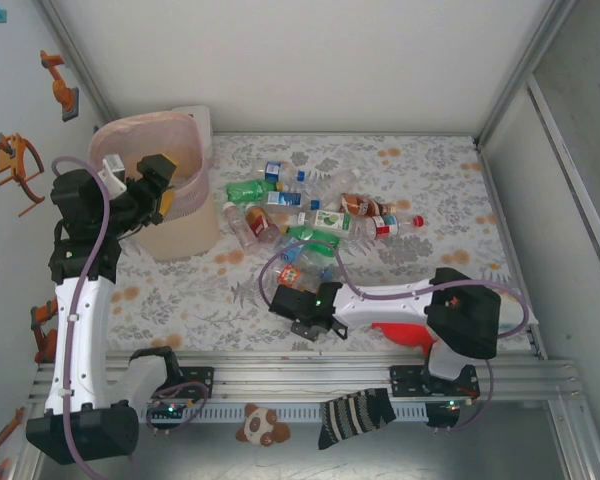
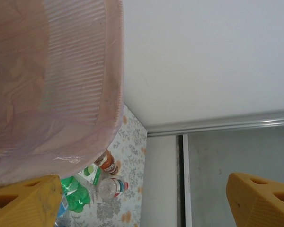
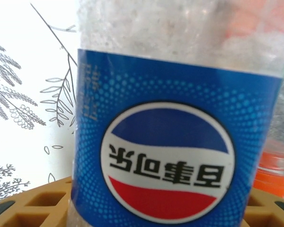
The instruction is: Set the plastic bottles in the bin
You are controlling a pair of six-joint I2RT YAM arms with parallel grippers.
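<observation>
My right hand [image 1: 288,298] is at the near edge of the bottle pile [image 1: 310,215] on the surface [image 1: 430,190], with a Pepsi bottle [image 3: 170,156] between its fingers [image 3: 28,208], long axis crossing them, grip uncertain; the pink bin [image 1: 130,135] stands well left, by my open, empty left hand [image 1: 168,185].
</observation>
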